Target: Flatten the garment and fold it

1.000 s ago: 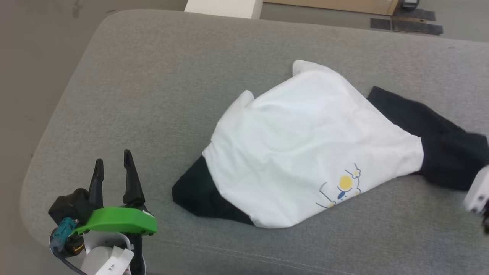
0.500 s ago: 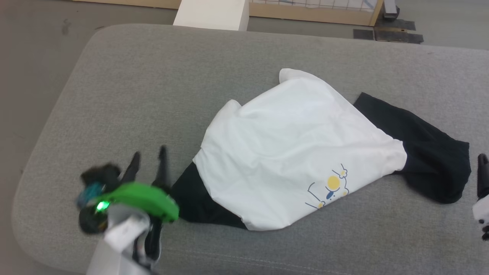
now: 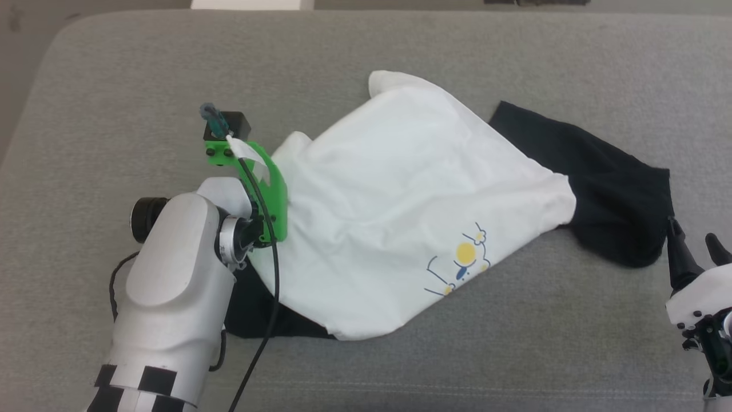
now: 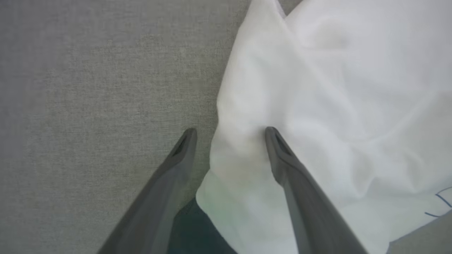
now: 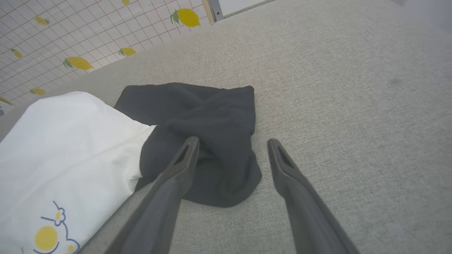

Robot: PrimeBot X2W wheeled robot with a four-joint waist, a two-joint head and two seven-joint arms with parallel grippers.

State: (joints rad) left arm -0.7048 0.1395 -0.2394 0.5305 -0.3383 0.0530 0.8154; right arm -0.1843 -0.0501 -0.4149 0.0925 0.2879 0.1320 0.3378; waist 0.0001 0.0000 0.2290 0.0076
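The garment (image 3: 400,200) lies crumpled on the grey cushion (image 3: 114,86), its white body uppermost and the blue and yellow print (image 3: 463,257) near its front edge. One black sleeve (image 3: 606,189) spreads to the right, the other (image 3: 251,317) pokes out at the lower left. My left arm's green wrist mount (image 3: 269,189) hangs over the garment's left edge. In the left wrist view the left gripper (image 4: 229,132) is open, straddling the white edge (image 4: 317,88). My right gripper (image 3: 693,240) is open just beside the right black sleeve (image 5: 204,123), holding nothing.
The cushion's rounded left edge (image 3: 23,149) drops to the floor. A white box (image 3: 251,4) shows at the top edge beyond the cushion. A lemon-print tiled panel (image 5: 70,35) stands past the cushion's far side. Bare cushion (image 5: 353,106) lies right of the sleeve.
The camera has shifted. My left arm has swung from the cushion's front left corner onto the garment's left edge. My right gripper has come further into view beside the right sleeve.
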